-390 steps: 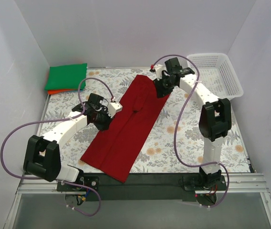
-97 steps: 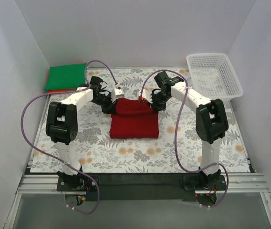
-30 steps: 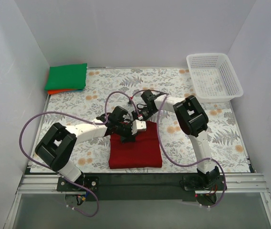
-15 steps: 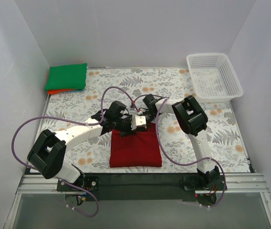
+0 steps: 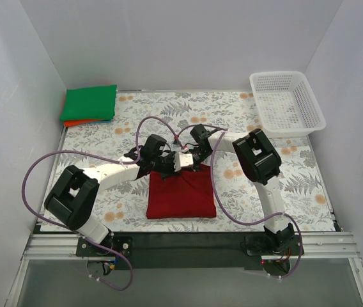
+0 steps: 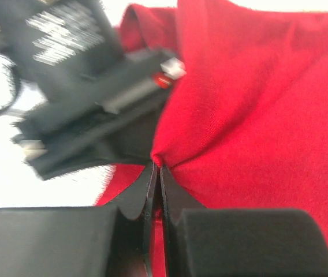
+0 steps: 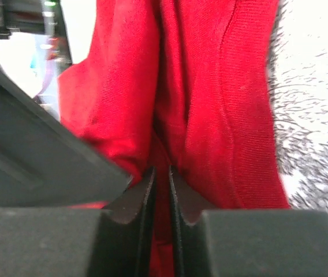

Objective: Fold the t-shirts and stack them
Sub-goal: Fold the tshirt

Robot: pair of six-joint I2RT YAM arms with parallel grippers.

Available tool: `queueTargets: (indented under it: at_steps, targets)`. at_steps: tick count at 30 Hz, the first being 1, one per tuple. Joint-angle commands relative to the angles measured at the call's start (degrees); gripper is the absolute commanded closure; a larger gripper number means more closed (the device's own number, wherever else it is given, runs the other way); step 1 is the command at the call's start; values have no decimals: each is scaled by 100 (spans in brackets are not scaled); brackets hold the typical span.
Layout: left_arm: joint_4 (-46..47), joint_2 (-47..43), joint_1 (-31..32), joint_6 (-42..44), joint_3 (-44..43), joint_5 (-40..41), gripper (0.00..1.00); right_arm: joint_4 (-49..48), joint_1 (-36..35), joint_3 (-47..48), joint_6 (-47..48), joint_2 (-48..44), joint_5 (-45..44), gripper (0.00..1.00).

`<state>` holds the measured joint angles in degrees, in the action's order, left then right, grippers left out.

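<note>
Left claw is pressed together on a pinch of the dark red t-shirt at its far edge; right claw nips that edge just beside it, cloth betw. its fingers. Shirt lies folded square, near-middle of the tabletop. Green t-shirt sits atop orange t-shirt at far-left corner, white basket far right.
</note>
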<state>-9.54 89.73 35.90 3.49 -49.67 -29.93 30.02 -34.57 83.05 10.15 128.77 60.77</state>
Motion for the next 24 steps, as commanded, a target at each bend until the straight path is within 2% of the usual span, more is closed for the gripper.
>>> queueTargets:
  at_steps: [1,6,11,15,19,24]
  targets:
    - [286,-411,101,310,457,-118,100,336,-33,334,232,-387,-1565,78]
    - [488,-799,399,477,1195,-136,100,478,-33,564,224,-721,-2385,74]
    - [620,-896,585,601,1521,-100,100,601,-41,809,154,-1082,-2447,71]
    - [629,-949,786,522,1618,-118,100,733,-15,1126,539,-1117,-2439,69]
    - [629,-1133,945,469,1680,-118,100,909,-15,1171,1110,-863,-1834,73]
    - [348,-1388,980,539,1619,-268,100,1005,-50,670,1550,-634,-1034,81]
